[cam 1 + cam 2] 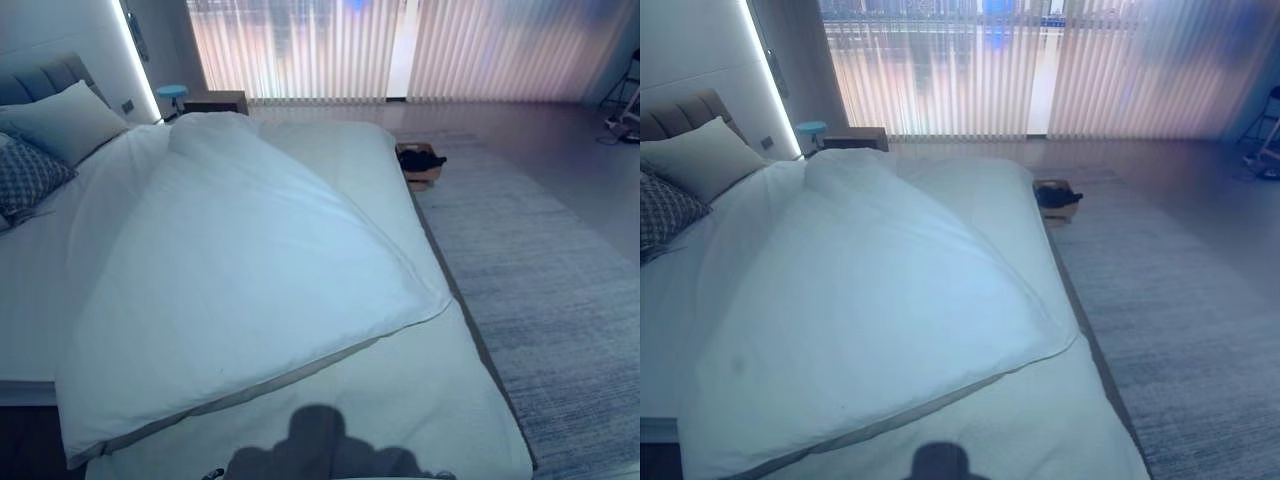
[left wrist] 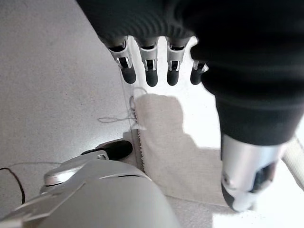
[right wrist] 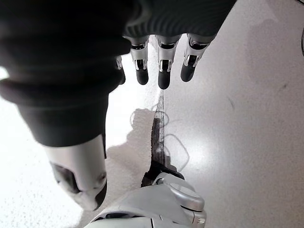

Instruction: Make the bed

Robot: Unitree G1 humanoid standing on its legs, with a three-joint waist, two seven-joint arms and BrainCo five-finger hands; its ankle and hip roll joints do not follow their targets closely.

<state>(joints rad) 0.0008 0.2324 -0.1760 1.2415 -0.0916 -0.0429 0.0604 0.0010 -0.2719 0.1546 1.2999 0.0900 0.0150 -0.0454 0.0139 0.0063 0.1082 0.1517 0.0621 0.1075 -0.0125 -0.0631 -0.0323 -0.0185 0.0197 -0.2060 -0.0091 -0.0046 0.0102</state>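
Left hand (image 2: 199, 52), seen in its own wrist view, hangs with fingers straight and relaxed and the thumb apart, grasping nothing; beneath it lie pale floor and the fringed edge of a light rug (image 2: 166, 152). Right hand (image 3: 142, 47), in its wrist view, is likewise released, fingers extended and holding nothing, above the line where white bedding meets the floor. In the head views, the bed (image 1: 440, 420) runs with its long axis from the foot at the right toward the padded headboard (image 1: 45, 80) at the far left. A white duvet (image 1: 240, 270) lies skewed on it: its long axis runs diagonally, one corner pointing toward the bed's right edge (image 1: 440, 300) and its near edge slanting along the bed's near long side, the mattress sheet bared at the near right. A plain pillow (image 1: 65, 120) and a patterned cushion (image 1: 25, 175) rest at the head. On the floor beside the bed's far right side stands a small open box (image 1: 420, 165) holding a dark object that cannot be identified. Vertical blinds (image 1: 400, 50) cover the far window.
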